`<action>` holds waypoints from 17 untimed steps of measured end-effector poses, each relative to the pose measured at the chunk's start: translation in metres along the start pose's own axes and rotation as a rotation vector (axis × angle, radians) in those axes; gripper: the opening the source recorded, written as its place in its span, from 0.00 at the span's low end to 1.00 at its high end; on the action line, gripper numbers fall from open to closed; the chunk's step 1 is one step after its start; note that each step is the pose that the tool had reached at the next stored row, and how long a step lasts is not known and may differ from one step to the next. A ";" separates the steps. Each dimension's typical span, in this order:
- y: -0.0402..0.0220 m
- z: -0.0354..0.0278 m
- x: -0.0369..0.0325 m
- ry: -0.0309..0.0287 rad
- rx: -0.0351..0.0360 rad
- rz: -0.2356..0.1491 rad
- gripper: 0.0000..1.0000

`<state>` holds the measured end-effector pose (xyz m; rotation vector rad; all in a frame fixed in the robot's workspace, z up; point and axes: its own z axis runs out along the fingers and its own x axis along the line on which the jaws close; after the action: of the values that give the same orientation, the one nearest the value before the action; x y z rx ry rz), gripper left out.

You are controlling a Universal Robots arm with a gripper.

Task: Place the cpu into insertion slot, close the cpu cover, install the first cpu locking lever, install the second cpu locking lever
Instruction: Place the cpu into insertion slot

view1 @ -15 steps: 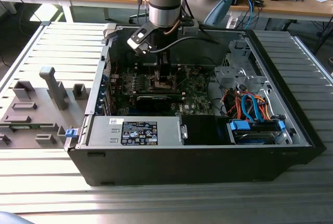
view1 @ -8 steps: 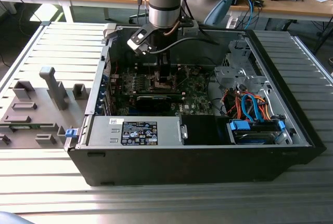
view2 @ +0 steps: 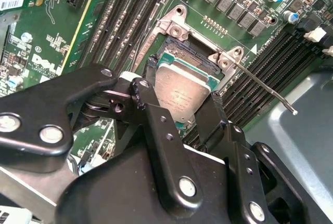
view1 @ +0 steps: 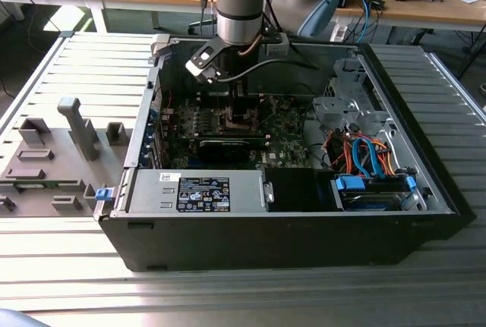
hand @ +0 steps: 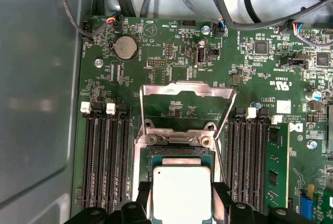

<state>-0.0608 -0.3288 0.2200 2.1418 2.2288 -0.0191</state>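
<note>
The cpu (view2: 183, 86) (hand: 181, 190), a small square chip with a dull silver top, sits between the black fingers (view2: 147, 86) of my gripper (view2: 182, 95) (hand: 182, 206), which is shut on its two opposite edges. It hangs just over the insertion slot (view2: 179, 52) (hand: 179, 152), whose dark socket edge shows beyond the chip. The cpu cover (hand: 187, 90), a silvery frame with a square window, stands swung open past the slot. A thin wire locking lever (view2: 265, 86) sticks out to one side, unlatched. In the exterior view my gripper (view1: 230, 108) reaches down into the open case over the green board (view1: 285, 133).
Long black memory slots (hand: 104, 156) (hand: 250, 156) flank the socket on both sides. A power supply (view1: 201, 190) and a drive cage with blue parts (view1: 372, 190) fill the case's near side. Orange and blue cables (view1: 364, 152) lie toward the exterior view's right. A grey fixture (view1: 68, 137) stands outside the case.
</note>
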 end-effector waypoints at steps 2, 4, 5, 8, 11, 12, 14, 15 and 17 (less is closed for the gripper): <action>0.0000 0.0011 0.0001 0.0016 0.0002 0.008 0.54; -0.0001 0.0031 0.0002 0.0024 0.0007 0.021 0.54; -0.0001 0.0036 0.0002 0.0026 0.0008 0.023 0.54; -0.0001 0.0068 0.0005 0.0025 0.0010 0.024 0.54; -0.0002 0.0095 0.0007 0.0025 0.0011 0.025 0.54; -0.0002 0.0106 0.0008 0.0025 0.0011 0.025 0.54; -0.0003 0.0120 0.0008 0.0025 0.0011 0.025 0.54; -0.0003 0.0126 0.0008 0.0025 0.0011 0.025 0.54; -0.0003 0.0144 0.0009 0.0025 0.0011 0.025 0.54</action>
<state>-0.0608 -0.3285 0.2056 2.1709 2.2039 -0.0168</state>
